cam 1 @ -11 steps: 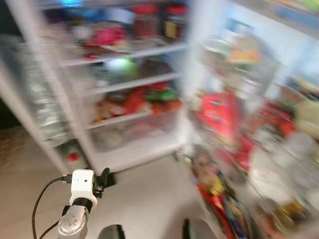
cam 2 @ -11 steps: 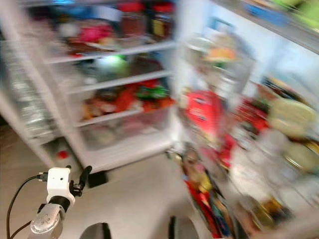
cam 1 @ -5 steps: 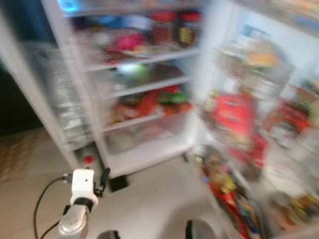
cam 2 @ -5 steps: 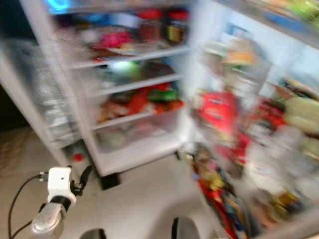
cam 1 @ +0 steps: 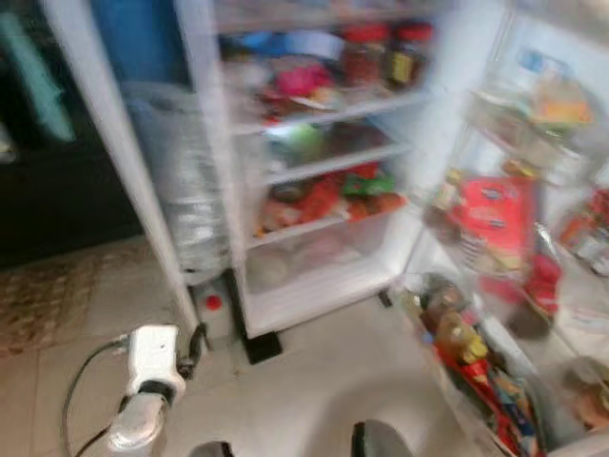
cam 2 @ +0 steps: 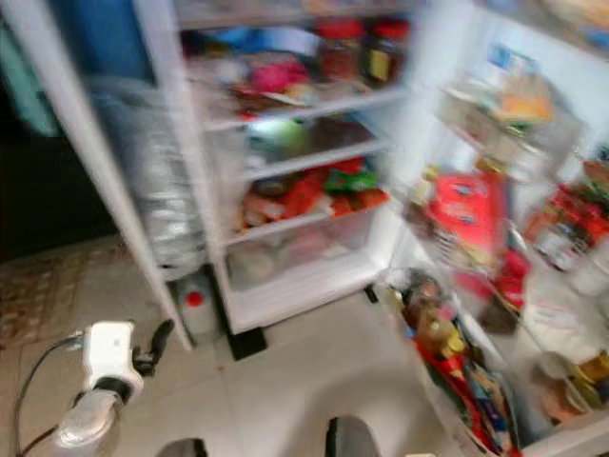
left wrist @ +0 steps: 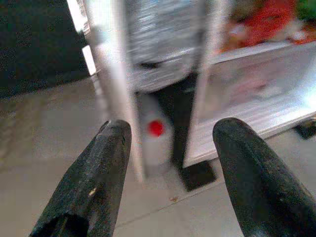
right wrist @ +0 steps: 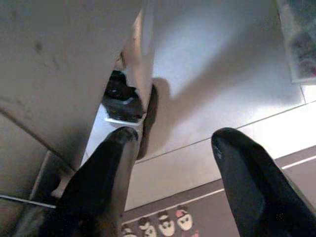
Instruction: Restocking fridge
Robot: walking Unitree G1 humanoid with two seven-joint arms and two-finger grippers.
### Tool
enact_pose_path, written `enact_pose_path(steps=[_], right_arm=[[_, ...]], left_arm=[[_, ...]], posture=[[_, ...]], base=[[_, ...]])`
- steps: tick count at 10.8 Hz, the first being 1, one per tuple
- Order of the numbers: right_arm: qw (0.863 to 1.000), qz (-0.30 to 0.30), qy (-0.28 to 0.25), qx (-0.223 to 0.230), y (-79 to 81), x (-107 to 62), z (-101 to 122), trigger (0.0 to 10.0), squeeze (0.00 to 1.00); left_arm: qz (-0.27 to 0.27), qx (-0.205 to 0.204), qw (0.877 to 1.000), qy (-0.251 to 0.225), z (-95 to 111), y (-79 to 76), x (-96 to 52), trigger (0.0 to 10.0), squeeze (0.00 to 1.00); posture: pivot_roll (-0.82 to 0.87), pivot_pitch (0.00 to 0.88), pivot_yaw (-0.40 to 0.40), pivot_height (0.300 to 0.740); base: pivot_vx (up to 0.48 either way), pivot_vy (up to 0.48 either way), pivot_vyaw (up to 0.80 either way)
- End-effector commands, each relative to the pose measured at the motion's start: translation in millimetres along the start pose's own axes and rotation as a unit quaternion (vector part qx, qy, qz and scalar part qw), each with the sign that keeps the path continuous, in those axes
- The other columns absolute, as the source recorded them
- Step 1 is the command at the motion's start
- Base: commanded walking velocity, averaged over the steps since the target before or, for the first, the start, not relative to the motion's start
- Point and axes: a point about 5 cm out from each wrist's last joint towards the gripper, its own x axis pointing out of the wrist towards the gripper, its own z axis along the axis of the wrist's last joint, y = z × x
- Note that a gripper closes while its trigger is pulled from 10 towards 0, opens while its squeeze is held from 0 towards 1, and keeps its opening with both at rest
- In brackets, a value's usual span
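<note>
The fridge stands open in front of me, its shelves (cam 1: 324, 114) full of blurred food and two red-lidded jars (cam 1: 366, 52) on the top one. The right door's racks (cam 1: 495, 219) hold a red bag (cam 1: 490, 209) and bottles. The left door's rack (cam 1: 181, 190) holds a clear plastic-wrapped bundle, and a white bottle with a red cap (left wrist: 155, 136) stands low beneath it. My left gripper (left wrist: 173, 131) is open and empty, held low over the floor and pointing at that bottle. My right gripper (right wrist: 175, 136) is open and empty, aimed at the floor.
Pale floor tiles (cam 1: 324, 381) lie between me and the fridge. A patterned mat (cam 1: 38, 305) covers the floor at the left, beside a dark space (cam 1: 57, 171). The open right door reaches out toward me on the right.
The whole picture has shifted right, so the camera has turned left; more of the left door and the dark space shows. My left arm keeps its place in view.
</note>
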Motion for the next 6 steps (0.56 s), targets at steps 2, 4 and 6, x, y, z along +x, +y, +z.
enact_pose_path(steps=[2, 4, 6], right_arm=[[1.0, 0.008, -0.001, -0.003, 6.2, 1.5, 1, 10.0, 0.0], [1.0, 0.009, -0.003, -0.002, 6.8, 1.7, 2, 10.0, 0.0], [1.0, 0.009, -0.003, -0.007, 7.5, 1.9, 2, 10.0, 0.0]], left_arm=[[-0.004, -0.011, 1.0, 0.026, -7, -4.3, 4.3, 10.0, 0.0], [-0.004, -0.015, 0.999, 0.05, -13, -5.3, 8.0, 10.0, 0.0], [-0.001, -0.02, 0.998, 0.06, -16, -3.6, 10.8, 10.0, 0.0]], posture=[[-0.14, 0.0, -0.009, 0.619], [-0.15, 0.0, -0.008, 0.619], [-0.15, 0.0, -0.005, 0.657]], base=[[0.0, 0.0, 0.0], [0.0, 0.0, 0.0], [0.0, 0.0, 0.0]])
